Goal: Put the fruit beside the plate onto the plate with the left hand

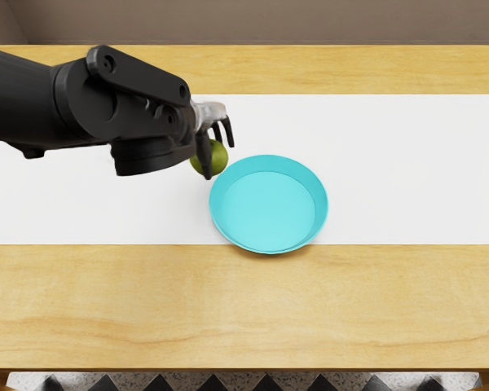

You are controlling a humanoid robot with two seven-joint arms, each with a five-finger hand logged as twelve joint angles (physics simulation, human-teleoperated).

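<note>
- Fruit point(216, 157): small, round, green, lime-like; sits just off the upper-left rim of the plate point(321, 204), either on the white runner point(407, 163) or barely above it, cannot tell which
- Left hand point(208, 138): arm enters from the picture's left; fingers point(204, 159) curl down over the fruit, with dark fingertips on its near and far sides; reads as a closed grasp on it, firmness not judgeable
- Right hand: not visible
- Plate: teal, shallow, raised rim, nothing in it; rests on the runner laid across the wooden table point(244, 301)
- Handling, judged: fruit likely light, firm and smooth-skinned; being round, it may roll or slip from a loose hold; best taken across its widest part, fingers opposing thumb; not fragile, yet a drop onto the plate could send it rolling over the low rim
- Writing: no brand, label or lettering readable on anything
</note>
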